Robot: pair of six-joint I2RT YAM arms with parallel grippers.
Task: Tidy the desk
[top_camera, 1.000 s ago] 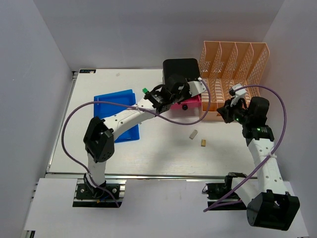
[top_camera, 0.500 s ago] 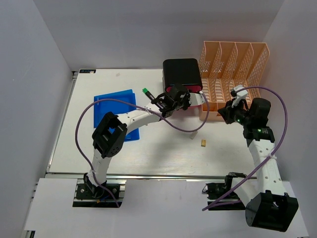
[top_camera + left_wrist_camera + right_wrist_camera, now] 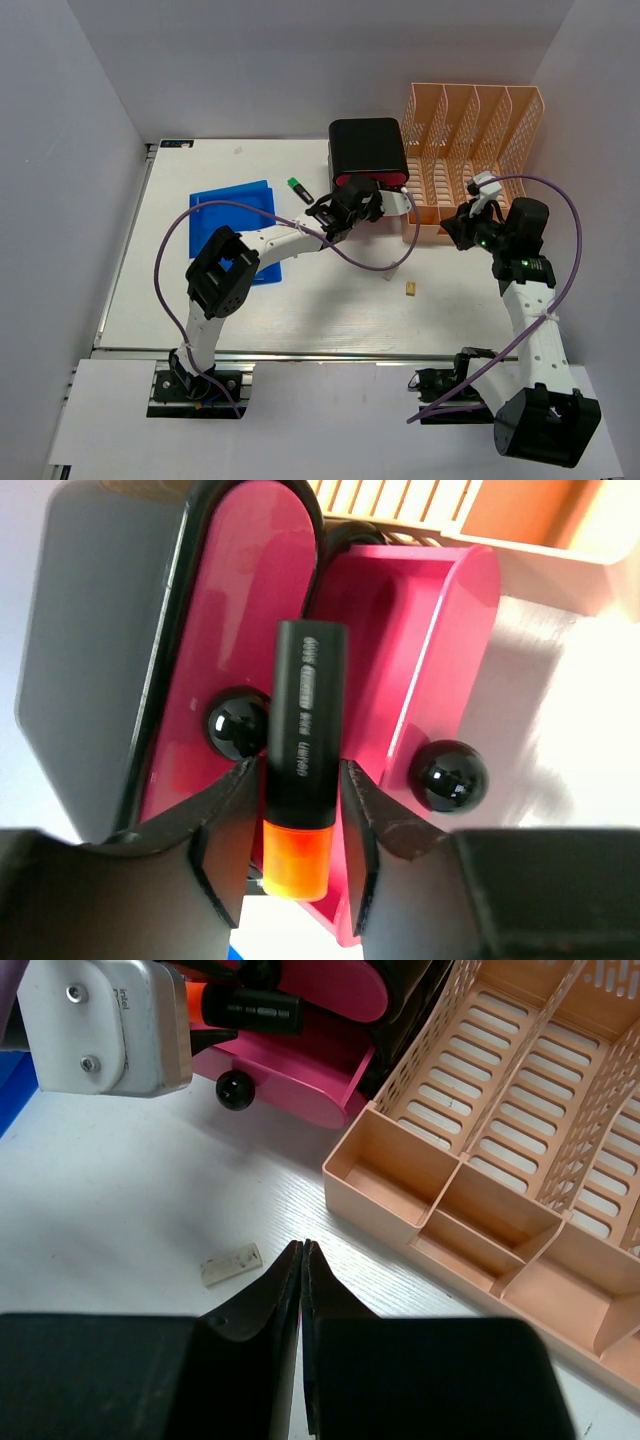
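The desk [image 3: 300, 315] shows open white surface along its near rail — left gripper [image 3: 298, 815] is releasing an orange-tipped highlighter [image 3: 305, 710] at the pink drawer [image 3: 430, 620]; right gripper [image 3: 302, 1260], pinched together, near the peach file rack [image 3: 470, 1195].

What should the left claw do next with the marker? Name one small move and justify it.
Probably open a little further to let the marker drop into the open pink drawer. The left claw is letting go of it near its orange end, and the drawer stands pulled out of the black organizer.
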